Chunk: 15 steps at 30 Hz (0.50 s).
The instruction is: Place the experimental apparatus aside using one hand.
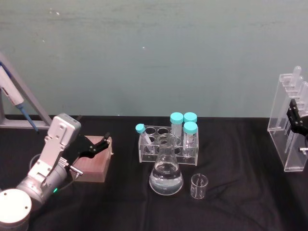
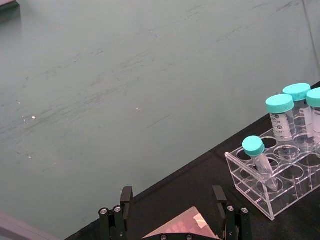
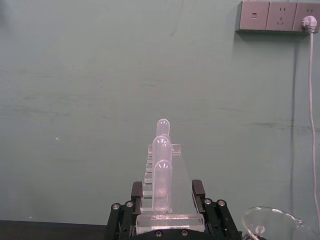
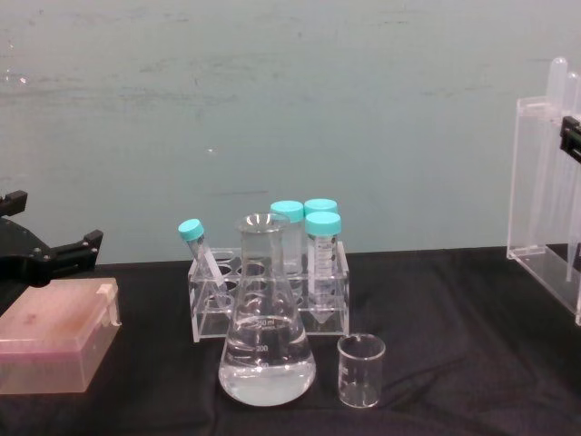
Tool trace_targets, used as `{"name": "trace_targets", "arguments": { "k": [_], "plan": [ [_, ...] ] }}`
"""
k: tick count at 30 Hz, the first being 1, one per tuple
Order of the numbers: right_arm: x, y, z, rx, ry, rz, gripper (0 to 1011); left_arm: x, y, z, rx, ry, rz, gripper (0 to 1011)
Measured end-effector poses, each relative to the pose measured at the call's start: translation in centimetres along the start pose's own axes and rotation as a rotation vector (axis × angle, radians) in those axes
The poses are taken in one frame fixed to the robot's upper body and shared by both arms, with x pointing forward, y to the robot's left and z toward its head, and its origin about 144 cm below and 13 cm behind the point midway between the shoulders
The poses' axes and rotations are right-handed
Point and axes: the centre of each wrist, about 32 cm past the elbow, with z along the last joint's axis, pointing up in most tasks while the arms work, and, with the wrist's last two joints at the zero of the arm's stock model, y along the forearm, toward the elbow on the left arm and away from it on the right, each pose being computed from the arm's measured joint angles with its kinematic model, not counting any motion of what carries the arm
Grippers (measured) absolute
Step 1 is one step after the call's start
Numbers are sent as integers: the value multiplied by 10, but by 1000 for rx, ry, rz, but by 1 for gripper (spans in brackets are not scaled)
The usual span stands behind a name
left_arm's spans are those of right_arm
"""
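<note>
The apparatus is clear labware on a black cloth. A conical flask (image 1: 166, 175) holding clear liquid stands at the centre, with a small beaker (image 1: 199, 186) just to its right. At the far right is the tall acrylic stand of long tubes (image 1: 288, 130). My right gripper (image 1: 294, 118) is shut on that stand, whose upper part sits between the fingers (image 3: 198, 190). Whether the stand's base (image 4: 545, 268) touches the cloth I cannot tell. My left gripper (image 1: 98, 146), on its silver wrist, hangs open over a pink box (image 1: 92, 166) at the left, away from the glassware.
A clear rack (image 1: 168, 144) with teal-capped tubes stands right behind the flask. A blue-and-white pipette (image 1: 14, 94) leans on a holder at the far left. A clear glass rim (image 3: 272, 225) lies close beside the right gripper. Black cloth lies bare between beaker and stand.
</note>
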Motion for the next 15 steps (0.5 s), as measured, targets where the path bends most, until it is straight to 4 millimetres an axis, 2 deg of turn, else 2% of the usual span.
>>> {"name": "trace_targets", "arguments": {
  "k": [15],
  "plan": [
    [23, -3, -3, -5, -1, -27, 602, 0, 0, 0, 0, 0, 0, 1000]
  ]
}}
